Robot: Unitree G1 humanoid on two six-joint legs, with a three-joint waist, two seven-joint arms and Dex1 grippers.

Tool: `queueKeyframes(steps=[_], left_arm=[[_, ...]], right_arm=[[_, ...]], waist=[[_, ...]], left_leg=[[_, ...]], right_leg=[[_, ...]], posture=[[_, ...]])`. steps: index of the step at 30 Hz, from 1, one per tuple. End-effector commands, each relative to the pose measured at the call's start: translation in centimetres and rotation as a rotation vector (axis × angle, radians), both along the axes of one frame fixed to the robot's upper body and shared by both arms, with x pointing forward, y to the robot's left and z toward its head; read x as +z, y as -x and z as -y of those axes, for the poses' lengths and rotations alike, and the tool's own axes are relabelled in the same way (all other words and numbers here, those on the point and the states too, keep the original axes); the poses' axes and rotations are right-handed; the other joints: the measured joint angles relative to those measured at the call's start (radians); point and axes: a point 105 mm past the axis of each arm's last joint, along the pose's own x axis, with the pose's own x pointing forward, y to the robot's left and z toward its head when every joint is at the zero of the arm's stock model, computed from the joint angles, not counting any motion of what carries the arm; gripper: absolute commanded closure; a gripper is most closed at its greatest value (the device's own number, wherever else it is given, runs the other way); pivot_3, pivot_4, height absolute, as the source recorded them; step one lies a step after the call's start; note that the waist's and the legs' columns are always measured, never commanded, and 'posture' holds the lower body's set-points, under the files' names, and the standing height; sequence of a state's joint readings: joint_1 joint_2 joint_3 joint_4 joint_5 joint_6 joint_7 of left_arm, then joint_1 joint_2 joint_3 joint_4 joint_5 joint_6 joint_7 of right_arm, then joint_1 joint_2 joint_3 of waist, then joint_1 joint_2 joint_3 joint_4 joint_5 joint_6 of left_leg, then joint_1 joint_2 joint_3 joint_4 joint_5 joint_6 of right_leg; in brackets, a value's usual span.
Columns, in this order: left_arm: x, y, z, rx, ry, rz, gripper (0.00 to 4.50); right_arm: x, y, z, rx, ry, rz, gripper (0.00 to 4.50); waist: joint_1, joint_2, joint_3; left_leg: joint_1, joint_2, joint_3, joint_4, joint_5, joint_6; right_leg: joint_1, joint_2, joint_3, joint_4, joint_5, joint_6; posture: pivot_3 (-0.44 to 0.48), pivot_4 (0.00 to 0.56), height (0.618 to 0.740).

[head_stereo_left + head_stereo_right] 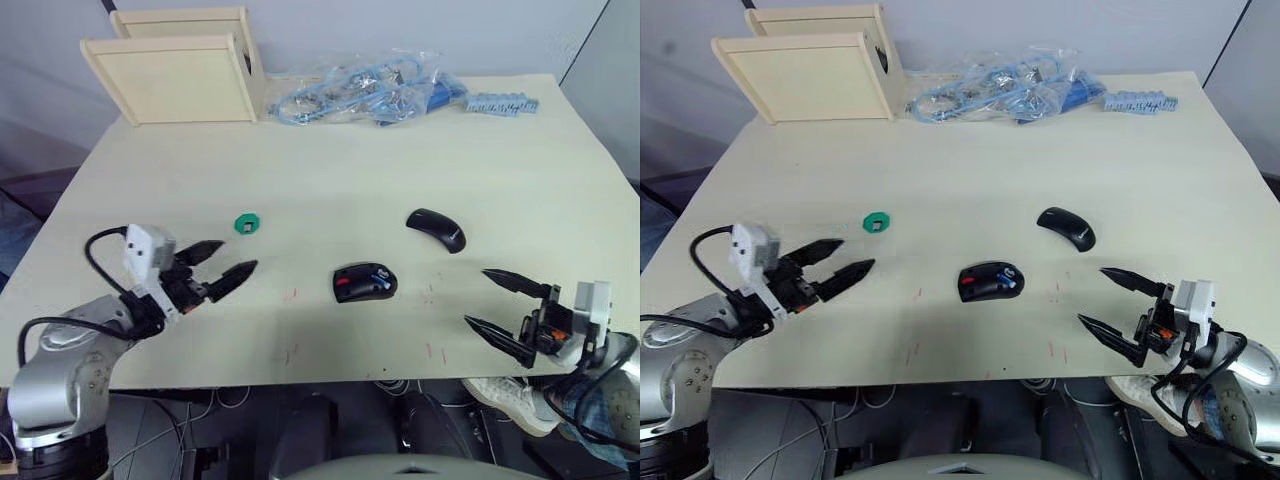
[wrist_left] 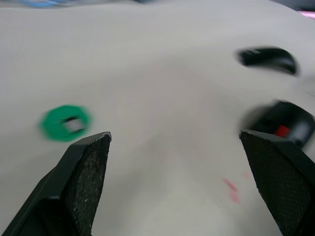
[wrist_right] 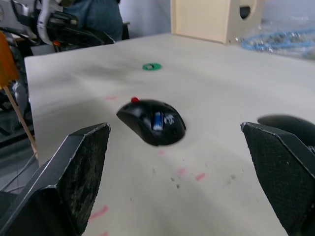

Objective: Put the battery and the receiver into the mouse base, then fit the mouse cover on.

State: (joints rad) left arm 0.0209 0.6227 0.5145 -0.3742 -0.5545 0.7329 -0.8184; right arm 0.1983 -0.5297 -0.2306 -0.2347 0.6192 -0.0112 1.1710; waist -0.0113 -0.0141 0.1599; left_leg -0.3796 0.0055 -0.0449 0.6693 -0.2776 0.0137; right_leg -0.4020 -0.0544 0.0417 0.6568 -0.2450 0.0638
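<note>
The mouse base [image 1: 365,282] lies open near the front middle of the table [image 1: 330,170], a red patch at its left end. The battery [image 3: 157,120] — blue and white — sits inside its recessed compartment. The rest of the compartment is too dark to read.

The receiver [image 2: 73,125], a small grey nub, rests in the centre of a green octagonal disc [image 1: 247,224], well to the left of the base and apart from it. In the head views the nub is too small to make out clearly.

The mouse cover [image 1: 437,229] lies on the table behind and to the right of the base, not touching it. In the right wrist view it is cut off behind a fingertip.

The left gripper [image 1: 222,268] hovers just in front of the disc, fingers spread wide, holding nothing. The right gripper [image 1: 497,301] is at the front right edge — likewise wide apart and empty.

At the far side stands one pale wooden box [image 1: 180,66], and beside it a clear plastic bag of blue cables [image 1: 365,92]. The box's contents cannot be seen.
</note>
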Motion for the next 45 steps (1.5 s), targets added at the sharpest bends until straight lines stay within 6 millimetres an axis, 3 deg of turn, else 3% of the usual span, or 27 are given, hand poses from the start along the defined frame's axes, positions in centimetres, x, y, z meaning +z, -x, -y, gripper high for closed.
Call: queueKeyframes(steps=[1, 3, 4, 6, 9, 19, 27, 34, 45], left_arm=[[1.0, -0.9, -2.3, 0.131, 0.017, 0.031, 0.06], [1.2, -2.1, -3.7, 0.214, 0.037, 0.020, 0.06], [1.3, -2.4, -3.9, 0.213, 0.045, 0.017, 0.28], [1.2, -2.8, -3.7, 0.178, 0.015, 0.003, 0.97], [1.4, -4.6, -4.2, 0.212, -0.015, 0.002, 2.40], [1.2, -6.4, -3.2, 0.147, -0.084, -0.036, 2.40], [1.6, -6.8, -1.1, 0.384, -0.206, 0.035, 2.40], [0.6, -6.8, -0.3, 0.597, -0.173, -0.024, 2.40], [-1.6, -7.5, 0.2, 0.696, -0.133, -0.068, 2.40]], right_arm=[[0.7, -0.1, -0.4, 0.021, 0.003, 0.065, 0.00], [0.4, -0.3, -0.7, 0.024, 0.007, 0.072, 0.00], [0.3, -0.4, -0.9, 0.023, 0.005, 0.075, 0.00], [0.4, -0.5, -1.4, 0.021, -0.004, 0.079, 0.00], [0.1, -0.4, -1.9, 0.026, -0.014, 0.078, 0.00], [0.0, -0.4, -2.9, 0.018, -0.025, 0.084, 0.00], [-0.1, -0.9, -3.1, 0.029, -0.022, 0.091, 0.00], [0.4, -1.6, -2.4, 0.053, 0.005, 0.089, 0.00], [0.4, -2.4, -1.2, 0.047, 0.017, 0.070, 0.00]], waist=[[0.001, 0.000, 0.000], [0.002, 0.000, 0.000], [0.001, -0.001, 0.000], [-0.002, -0.001, 0.000], [-0.001, -0.001, 0.000], [-0.003, -0.001, 0.001], [0.000, -0.001, 0.001], [-0.001, -0.002, 0.001], [-0.002, -0.002, 0.001]], left_leg=[[0.000, 0.000, 0.000, 0.000, 0.000, 0.000], [0.000, -0.001, -0.001, 0.000, 0.000, 0.000], [0.000, -0.001, -0.001, 0.000, 0.000, 0.000], [0.000, -0.003, -0.001, 0.000, 0.000, 0.000], [0.000, -0.003, -0.001, 0.000, 0.000, 0.000], [-0.001, -0.003, 0.000, 0.000, 0.000, 0.000], [-0.002, -0.001, -0.001, 0.000, 0.000, -0.001], [-0.002, -0.003, -0.001, 0.000, 0.000, -0.001], [-0.002, -0.004, -0.001, 0.000, 0.000, -0.001]], right_leg=[[0.000, 0.000, 0.000, 0.000, 0.000, 0.000], [0.000, 0.000, -0.001, 0.000, 0.000, 0.000], [0.000, 0.000, -0.001, 0.000, 0.000, 0.000], [0.000, 0.000, -0.001, 0.000, 0.000, 0.000], [0.000, 0.000, -0.001, 0.000, 0.000, 0.000], [-0.002, 0.000, 0.000, 0.001, 0.000, 0.000], [-0.002, -0.001, 0.000, 0.001, 0.000, 0.000], [-0.002, -0.002, 0.000, 0.001, 0.001, 0.000], [-0.002, -0.001, -0.001, 0.001, 0.001, 0.000]], posture=[[0.000, 0.150, 0.740], [0.000, 0.150, 0.740], [0.000, 0.150, 0.740], [0.000, 0.150, 0.740], [0.000, 0.150, 0.740], [0.000, 0.150, 0.740], [0.000, 0.150, 0.740], [0.000, 0.150, 0.740], [0.000, 0.150, 0.740]])
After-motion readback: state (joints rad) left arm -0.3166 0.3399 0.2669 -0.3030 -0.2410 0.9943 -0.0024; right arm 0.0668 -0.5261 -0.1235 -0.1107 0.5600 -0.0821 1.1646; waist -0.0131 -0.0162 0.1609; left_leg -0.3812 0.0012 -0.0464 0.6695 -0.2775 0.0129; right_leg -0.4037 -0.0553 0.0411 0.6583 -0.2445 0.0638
